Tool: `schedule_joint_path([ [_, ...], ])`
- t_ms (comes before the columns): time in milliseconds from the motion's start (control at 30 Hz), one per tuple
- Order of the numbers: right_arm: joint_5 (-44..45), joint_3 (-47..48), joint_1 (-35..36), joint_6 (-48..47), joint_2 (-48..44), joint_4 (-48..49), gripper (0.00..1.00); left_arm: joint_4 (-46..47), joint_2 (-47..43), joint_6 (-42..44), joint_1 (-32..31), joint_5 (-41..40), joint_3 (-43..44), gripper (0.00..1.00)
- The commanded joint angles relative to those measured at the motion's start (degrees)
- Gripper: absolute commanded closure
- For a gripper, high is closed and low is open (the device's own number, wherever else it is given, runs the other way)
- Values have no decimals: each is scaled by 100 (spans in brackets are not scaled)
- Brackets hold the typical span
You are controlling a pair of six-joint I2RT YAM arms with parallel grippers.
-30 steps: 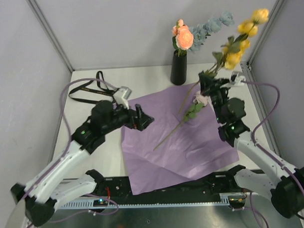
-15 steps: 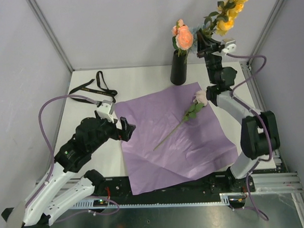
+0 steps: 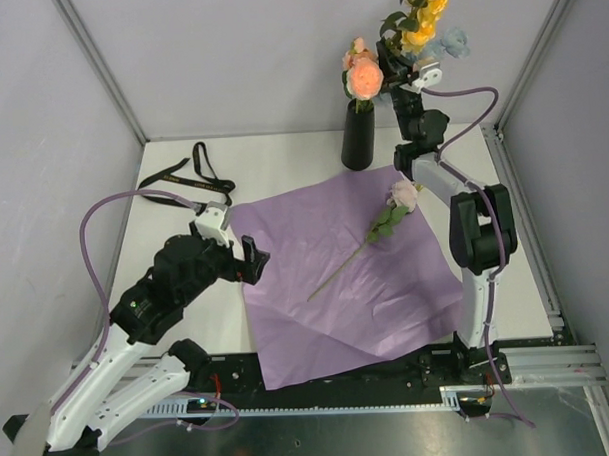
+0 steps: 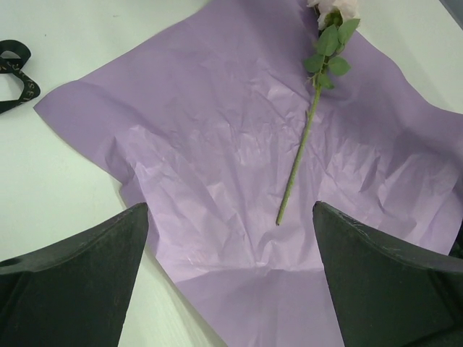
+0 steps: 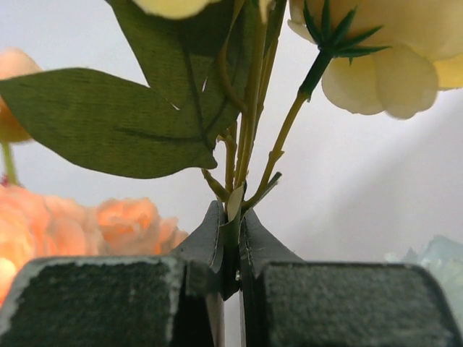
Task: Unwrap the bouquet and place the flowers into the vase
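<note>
The bouquet lies undone: its purple paper is spread flat on the table. One pink rose on a long stem rests on the paper. The black vase stands at the back and holds peach roses. My right gripper is shut on the green stems of the yellow flowers. It holds them upright, high and just right of the vase. A pale blue flower shows behind them. My left gripper hangs open over the paper's left part, with nothing between its fingers.
The black ribbon lies loose on the white table at the back left. Grey walls close in the table at the back and on both sides. The right arm stretches far up along the back right.
My right gripper has carried the yellow flowers up and to the left, to beside the vase. The left arm drew back to the near left, then stayed still.
</note>
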Motion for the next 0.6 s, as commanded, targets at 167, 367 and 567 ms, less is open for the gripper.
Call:
schedule_joint_path([
  [167, 290, 134, -82, -198, 504, 334, 100, 12, 41, 171, 18, -158, 69, 0],
  [367, 623, -47, 26, -189, 240, -982, 78, -4, 139, 169, 22, -98, 109, 0],
  [567, 1118, -372, 65, 233, -449, -2001, 57, -5, 116, 151, 16, -121, 91, 0],
])
